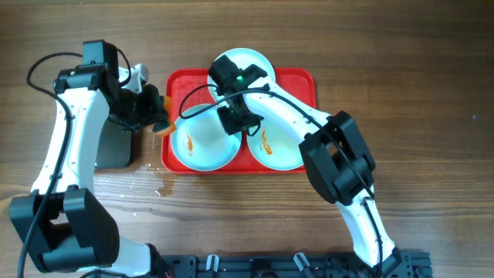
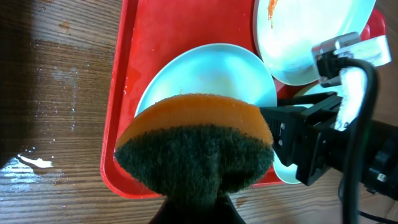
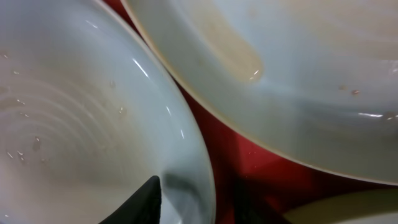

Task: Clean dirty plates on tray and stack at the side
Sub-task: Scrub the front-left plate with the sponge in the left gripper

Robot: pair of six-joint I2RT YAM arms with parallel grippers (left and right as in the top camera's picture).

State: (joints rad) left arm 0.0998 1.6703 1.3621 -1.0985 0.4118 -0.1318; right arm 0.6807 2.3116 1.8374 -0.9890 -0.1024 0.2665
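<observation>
Your left gripper [image 1: 148, 110] is clamped on an orange-and-green sponge [image 1: 162, 127], just at the left rim of the red tray [image 1: 301, 81] in mid-frame of the overhead view. All three plates lie in the tray: the upper plate [image 1: 251, 62], the lower-left plate [image 1: 202, 148] and the lower-right plate [image 1: 284, 150], the lower two smeared orange. Your right gripper [image 1: 234, 117] straddles the lower-left plate's rim. It is not yet pinching.
</observation>
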